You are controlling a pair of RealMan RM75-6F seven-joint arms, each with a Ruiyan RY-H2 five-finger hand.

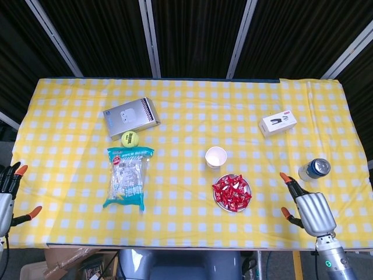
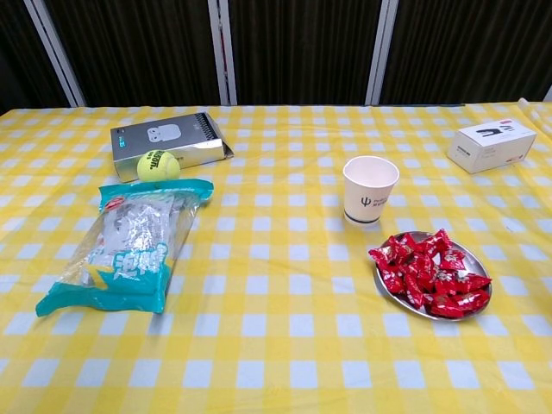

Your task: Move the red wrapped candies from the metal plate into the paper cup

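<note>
The red wrapped candies point(image 2: 429, 276) lie heaped on the metal plate point(image 2: 390, 291), which sits right of centre, near the front edge of the tabletop point(image 1: 186, 233). The paper cup point(image 2: 370, 190) stands upright at 11 o'clock from the plate, just beside it and empty. The right robot hand point(image 1: 309, 207) hovers at 3 o'clock from the plate, fingers apart and holding nothing, with bare cloth between them. A can point(image 1: 315, 169) stands at 1 o'clock from that hand. A white box point(image 1: 278, 123) lies toward the far right edge. The left robot hand point(image 1: 9, 195) is at the left tabletop edge, fingers spread, empty. A snack bag point(image 2: 129, 243), tennis ball point(image 2: 159, 164) and grey box point(image 2: 166, 140) occupy the left half.
</note>
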